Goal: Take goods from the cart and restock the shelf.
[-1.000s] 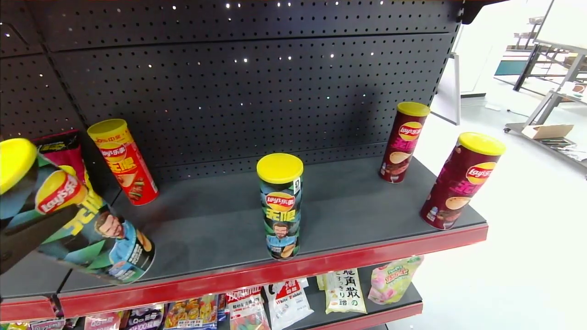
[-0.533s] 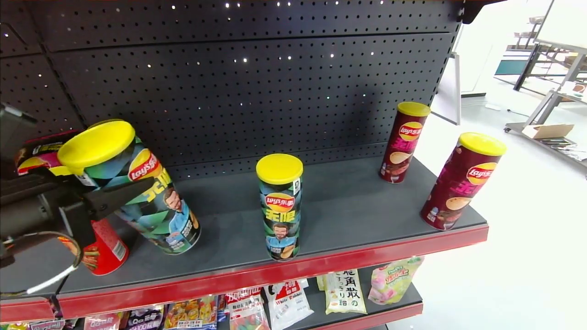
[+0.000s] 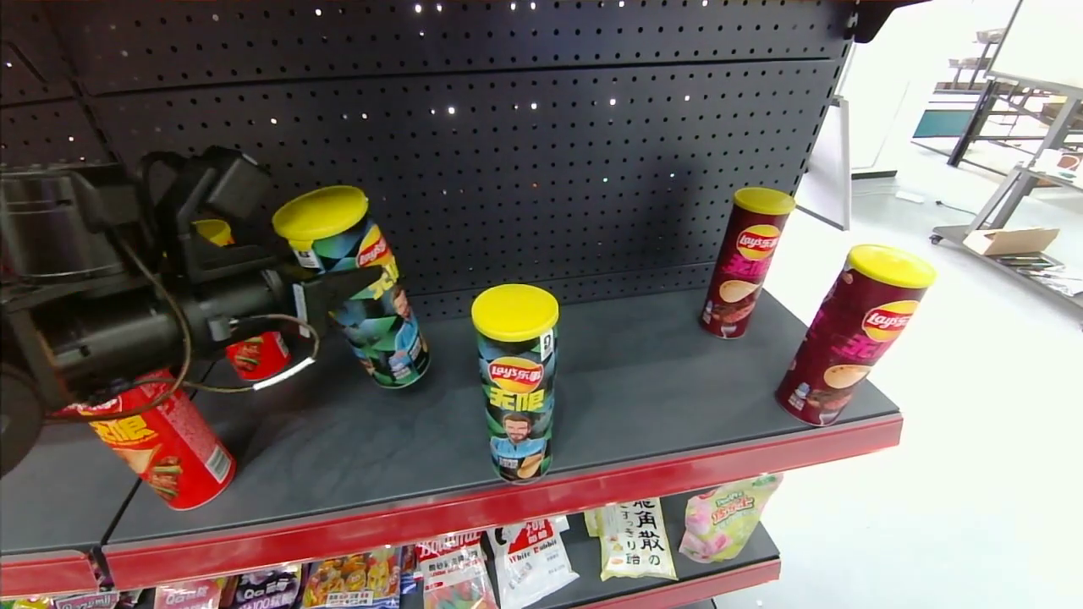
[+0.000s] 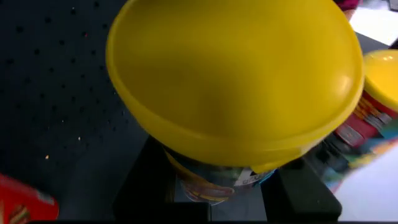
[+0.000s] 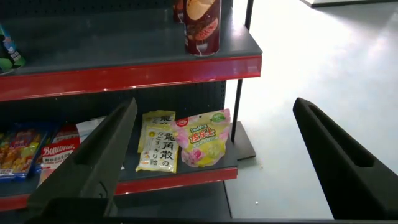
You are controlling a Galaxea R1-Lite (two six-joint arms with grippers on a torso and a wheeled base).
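Yellow-lidded, apparently teal-and-black geometric can (image 3: 389, 326)

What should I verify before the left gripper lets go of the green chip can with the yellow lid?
1. Left gripper shut on the green cardboard chip can with yellow plastic lid: ok.
2. Can upright: not ok, it leans.
3. Can base resting on the dark grey metal shelf: cannot tell.
4. Gap to the second green can at the shelf front: ok.
5. Right gripper open and empty: ok.

2 green-black cardboard chip cans (image 3: 516, 381) (image 3: 389, 330) w/ yellow lids, 2 maroon cans (image 3: 749, 262) (image 3: 850, 338), 2 red cans (image 3: 161, 448) (image 3: 254, 355); below, min. 7 plastic snack bags (image 3: 634, 537).
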